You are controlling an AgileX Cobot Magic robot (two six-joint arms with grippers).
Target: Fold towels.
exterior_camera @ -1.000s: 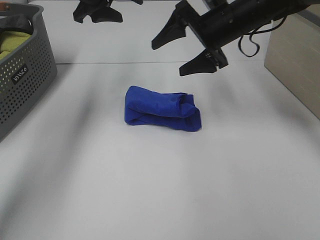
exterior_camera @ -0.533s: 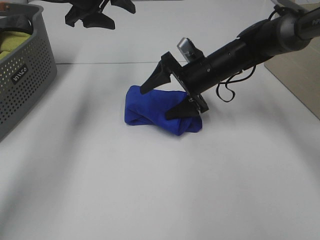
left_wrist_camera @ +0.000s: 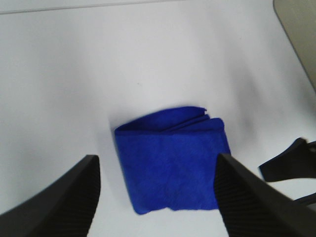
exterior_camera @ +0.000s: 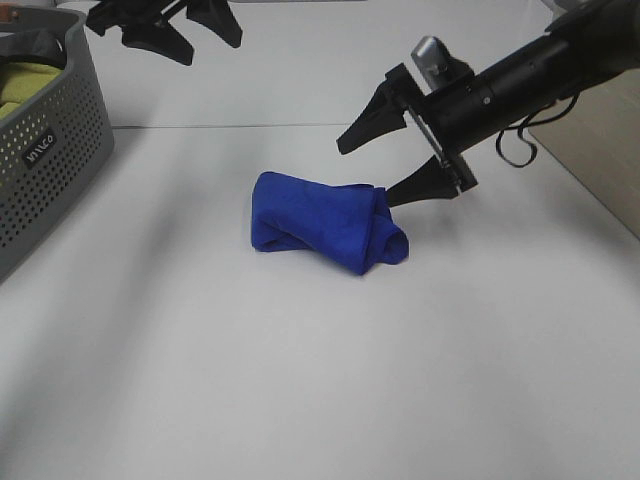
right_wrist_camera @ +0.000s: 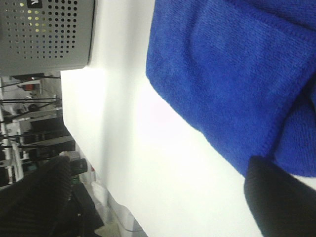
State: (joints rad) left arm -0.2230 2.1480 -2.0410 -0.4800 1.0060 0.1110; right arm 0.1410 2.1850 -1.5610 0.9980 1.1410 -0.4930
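The towel (exterior_camera: 325,222) lies near the middle of the white worktop (exterior_camera: 300,380). It is already folded into a small thick bundle. One end is neat, but the end by my right gripper (exterior_camera: 384,168) is bunched and rolled. So I think the folding is almost done, and I am at the tidy-up part.

My right gripper is wide open. One tip is up in the air above the towel. The other tip is also up in the air, well above the cloth. It holds nothing. From the right wrist view, the blue towel (right_wrist_camera: 232,79) fills the upper right, and the space between my two tips is mostly white table.

My left gripper (exterior_camera: 155,25) is far back, up high, well away from the towel. It is open too, and it holds nothing. From the left wrist view I look down at the towel (left_wrist_camera: 173,158) between my two open fingers (left_wrist_camera: 69,202). It looks like a tidy square from there, with its layers showing along one edge.

Next, I think I should press or tuck the rolled end flat. I must go slowly, because a push could roll the bundle or open the folds.

A grey basket (exterior_camera: 50,150) stands at the left edge, well apart.
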